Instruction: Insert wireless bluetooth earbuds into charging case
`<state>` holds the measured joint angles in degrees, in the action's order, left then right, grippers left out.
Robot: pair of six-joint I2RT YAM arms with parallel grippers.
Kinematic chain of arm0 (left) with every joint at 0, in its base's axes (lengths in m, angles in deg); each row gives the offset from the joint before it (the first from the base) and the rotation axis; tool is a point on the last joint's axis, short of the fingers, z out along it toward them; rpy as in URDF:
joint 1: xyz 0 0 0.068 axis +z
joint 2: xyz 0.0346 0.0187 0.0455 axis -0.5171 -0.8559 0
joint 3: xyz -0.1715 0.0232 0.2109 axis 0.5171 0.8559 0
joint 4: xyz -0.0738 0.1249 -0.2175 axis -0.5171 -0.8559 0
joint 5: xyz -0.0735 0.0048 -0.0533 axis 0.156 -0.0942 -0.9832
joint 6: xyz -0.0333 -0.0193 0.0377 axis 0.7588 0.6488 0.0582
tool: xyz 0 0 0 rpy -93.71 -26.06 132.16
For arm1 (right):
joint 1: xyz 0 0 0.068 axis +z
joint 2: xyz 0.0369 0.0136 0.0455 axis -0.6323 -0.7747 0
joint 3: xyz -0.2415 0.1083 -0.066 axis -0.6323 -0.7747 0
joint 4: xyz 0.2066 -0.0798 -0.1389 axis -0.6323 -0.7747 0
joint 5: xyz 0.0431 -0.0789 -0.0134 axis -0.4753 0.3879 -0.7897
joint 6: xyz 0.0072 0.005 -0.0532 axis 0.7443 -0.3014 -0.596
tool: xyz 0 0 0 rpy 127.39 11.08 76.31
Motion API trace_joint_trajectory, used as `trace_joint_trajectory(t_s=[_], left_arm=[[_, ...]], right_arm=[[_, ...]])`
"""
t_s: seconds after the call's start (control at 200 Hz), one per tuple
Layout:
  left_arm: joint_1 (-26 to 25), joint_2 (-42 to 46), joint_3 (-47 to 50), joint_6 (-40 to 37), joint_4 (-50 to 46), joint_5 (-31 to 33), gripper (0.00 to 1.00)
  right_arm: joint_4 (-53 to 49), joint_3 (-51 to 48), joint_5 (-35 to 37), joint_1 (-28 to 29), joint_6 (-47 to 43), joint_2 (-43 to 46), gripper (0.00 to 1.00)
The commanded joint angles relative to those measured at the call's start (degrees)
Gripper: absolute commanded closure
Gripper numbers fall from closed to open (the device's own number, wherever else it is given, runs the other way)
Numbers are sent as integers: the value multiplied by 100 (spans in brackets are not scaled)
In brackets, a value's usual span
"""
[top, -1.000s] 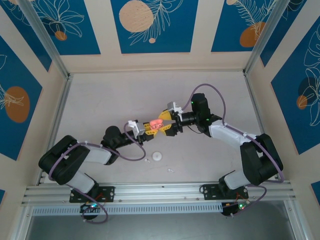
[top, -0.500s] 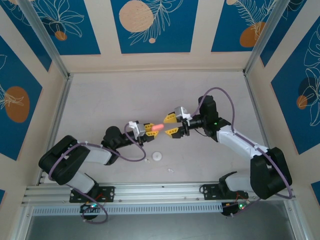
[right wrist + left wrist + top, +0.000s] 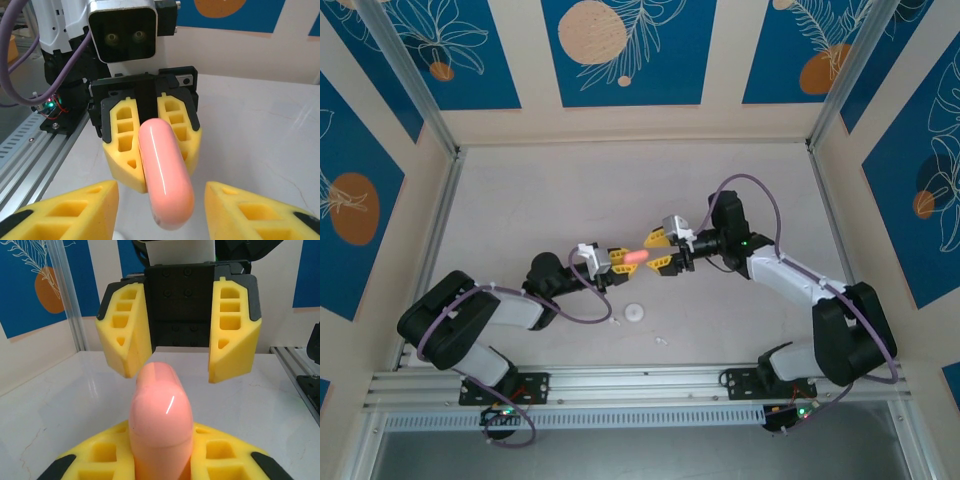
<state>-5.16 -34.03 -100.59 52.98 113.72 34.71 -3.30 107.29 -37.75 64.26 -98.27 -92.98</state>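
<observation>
Salmon-pink case (image 3: pixel 637 257), glossy and pill-shaped, held off the bench (image 3: pixel 520 200) between the two arms. Lid looks closed. The left claw (image 3: pixel 617 261) is clenched on its near end, and the rounded far end sticks out free.

Right claw (image 3: pixel 180 357) faces it head-on, released, with its yellow pads either side of the free tip. One pad is very near the tip; I can't see contact.

Earbuds: two tiny white specks (image 3: pixel 615 322) on the bench by the white case (image 3: pixel 636 312), close to the arm bases. I can't pick out the pink ones (too small from overhead).

Risks, as I judge them:
- The tip is smooth and domed. A squeeze landing off-centre could squirt the case sideways or twist it in the left claw.
- Left grip covers only one end, so a hard pull to open the lid may drag the whole case out and drop it.
- A dropped case, or a low elbow, could scatter the specks.
</observation>
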Motion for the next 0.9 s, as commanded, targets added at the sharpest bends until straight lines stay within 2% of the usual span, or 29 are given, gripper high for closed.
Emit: trace_joint_trajectory(t_s=[0.0,0.26,0.5,0.625,0.795,0.895], left_arm=[[-53,149,-115,60,212,-227,84],[-66,155,-132,93,221,-284,83],[-70,81,-150,86,219,-163,79],[-68,9,-167,86,216,-39,70],[-70,-26,-109,35,219,323,47],[-70,-46,-38,8,218,566,41]], right_arm=[[-244,266,-223,80,-284,-146,56],[-772,564,-358,131,-574,-444,66],[-1527,741,-400,57,-1013,-465,88],[-1847,805,-378,-46,-1095,-439,89],[-2389,1011,-23,-311,-951,-505,89],[-2728,1229,307,-496,-646,-684,89]])
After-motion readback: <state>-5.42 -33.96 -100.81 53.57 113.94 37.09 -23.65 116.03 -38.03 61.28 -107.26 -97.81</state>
